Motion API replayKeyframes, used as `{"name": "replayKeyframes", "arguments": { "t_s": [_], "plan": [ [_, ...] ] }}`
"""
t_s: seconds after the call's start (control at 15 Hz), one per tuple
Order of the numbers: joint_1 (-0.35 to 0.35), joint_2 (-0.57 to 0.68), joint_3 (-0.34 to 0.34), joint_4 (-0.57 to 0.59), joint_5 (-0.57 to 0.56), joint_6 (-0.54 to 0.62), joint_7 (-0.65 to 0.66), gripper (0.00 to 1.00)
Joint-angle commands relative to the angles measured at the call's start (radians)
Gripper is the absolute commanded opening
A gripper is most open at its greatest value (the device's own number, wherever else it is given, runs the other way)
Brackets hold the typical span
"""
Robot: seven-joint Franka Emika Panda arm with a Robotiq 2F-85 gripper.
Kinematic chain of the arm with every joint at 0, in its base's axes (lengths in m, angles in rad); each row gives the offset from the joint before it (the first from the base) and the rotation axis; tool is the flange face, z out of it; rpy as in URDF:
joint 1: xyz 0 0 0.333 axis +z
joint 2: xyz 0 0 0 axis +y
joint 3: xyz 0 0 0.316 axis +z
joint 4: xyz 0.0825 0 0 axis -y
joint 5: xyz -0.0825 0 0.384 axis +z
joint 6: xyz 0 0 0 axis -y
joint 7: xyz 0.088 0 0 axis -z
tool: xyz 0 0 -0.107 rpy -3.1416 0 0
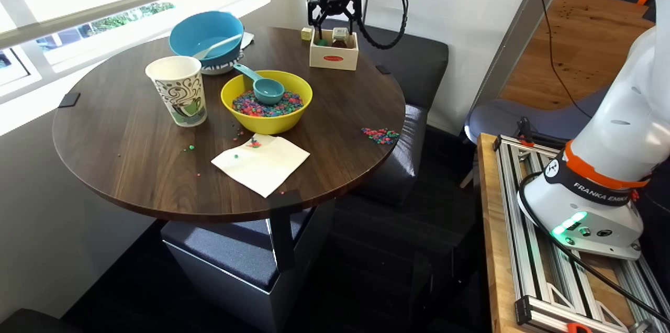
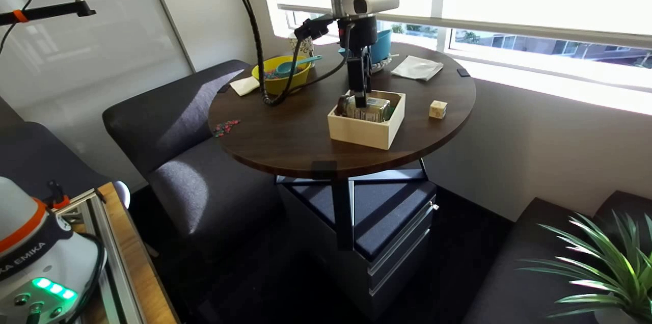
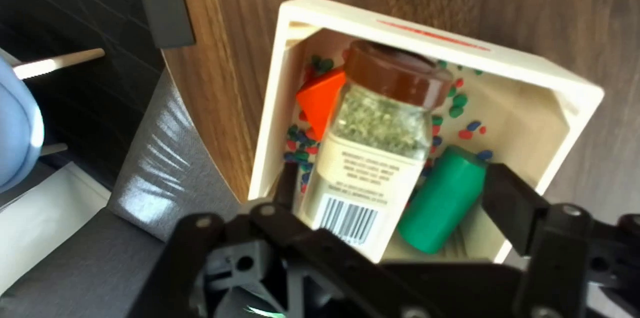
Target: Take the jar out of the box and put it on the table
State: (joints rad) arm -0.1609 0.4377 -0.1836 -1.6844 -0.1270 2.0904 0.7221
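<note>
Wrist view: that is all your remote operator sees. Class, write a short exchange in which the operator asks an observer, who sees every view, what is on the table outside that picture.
Operator: I see the jar in the box and my open hand. What stands near the box, outside my picture?
Observer: A small wood-coloured cube, apart from the box; it shows in both exterior views.
Operator: Anything spilled on the table?
Observer: Yes, a patch of coloured bits lies near its edge.
</note>
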Motion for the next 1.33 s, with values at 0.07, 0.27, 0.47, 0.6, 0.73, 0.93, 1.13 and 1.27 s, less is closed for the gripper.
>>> {"name": "replayKeyframes", "arguments": {
  "t_s": [0.07, 0.27, 0.47, 0.6, 0.73, 0.93, 1.13, 1.27],
  "plan": [
    [0.009, 0.065, -0.029, 0.086, 0.033, -0.113, -0.003, 0.52],
    [0.011, 0.081, -0.029, 0.101, 0.041, -0.15, 0.001, 0.3],
    [0.001, 0.038, -0.023, 0.092, 0.076, -0.168, -0.013, 0.23],
    [-0.006, -0.034, -0.02, 0.046, 0.107, -0.15, -0.036, 0.23],
    [-0.005, -0.104, -0.021, -0.003, 0.117, -0.135, -0.067, 0.23],
    [0.004, -0.222, -0.002, -0.098, 0.132, -0.12, -0.173, 0.23],
    [0.035, -0.309, 0.035, -0.207, 0.155, -0.116, -0.285, 0.23],
    [0.059, -0.342, 0.067, -0.265, 0.169, -0.116, -0.343, 0.23]
  ]
}}
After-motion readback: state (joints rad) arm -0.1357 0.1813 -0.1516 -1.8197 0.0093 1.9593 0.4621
